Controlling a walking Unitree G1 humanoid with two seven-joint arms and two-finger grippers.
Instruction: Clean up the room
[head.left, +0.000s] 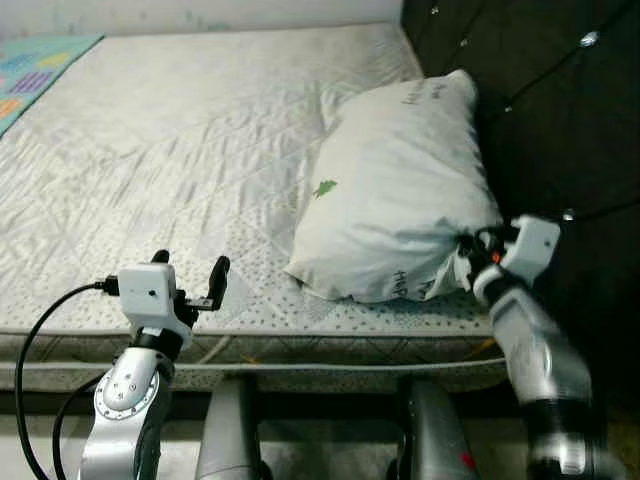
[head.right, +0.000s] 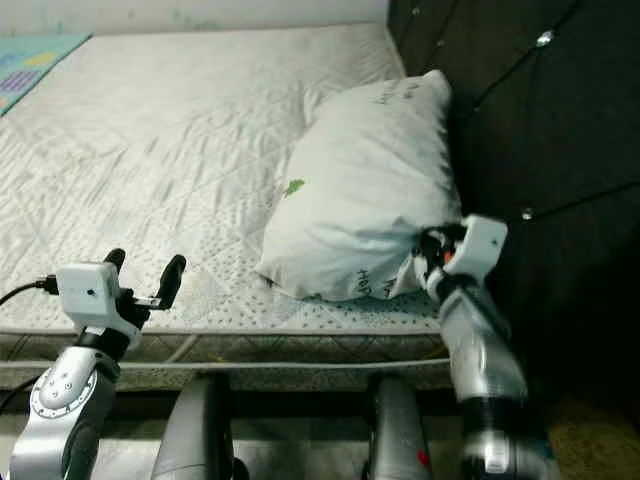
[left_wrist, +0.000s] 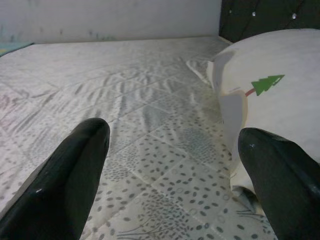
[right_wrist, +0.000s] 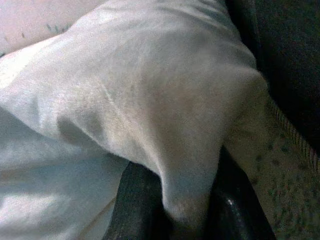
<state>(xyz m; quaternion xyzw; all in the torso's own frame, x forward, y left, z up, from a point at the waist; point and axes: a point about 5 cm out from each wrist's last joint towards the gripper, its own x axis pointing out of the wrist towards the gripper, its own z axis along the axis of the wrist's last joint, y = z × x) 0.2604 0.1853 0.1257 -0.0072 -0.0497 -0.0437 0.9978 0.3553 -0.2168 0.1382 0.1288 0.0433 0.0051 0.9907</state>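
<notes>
A white pillow (head.left: 400, 190) with a small green tree print lies on the bed (head.left: 180, 150) against the dark headboard (head.left: 560, 120). My right gripper (head.left: 468, 255) is at the pillow's near right corner, shut on a pinch of its fabric (right_wrist: 185, 200). My left gripper (head.left: 190, 275) hovers open over the bed's near edge, left of the pillow, with nothing between its fingers (left_wrist: 75, 170). In the left wrist view the pillow (left_wrist: 280, 100) lies just beyond one fingertip.
The quilted grey mattress cover stretches away to the far wall. A colourful mat (head.left: 35, 70) shows at the far left on the bed. The tufted headboard runs along the right side. My legs stand at the bed's front edge (head.left: 300, 365).
</notes>
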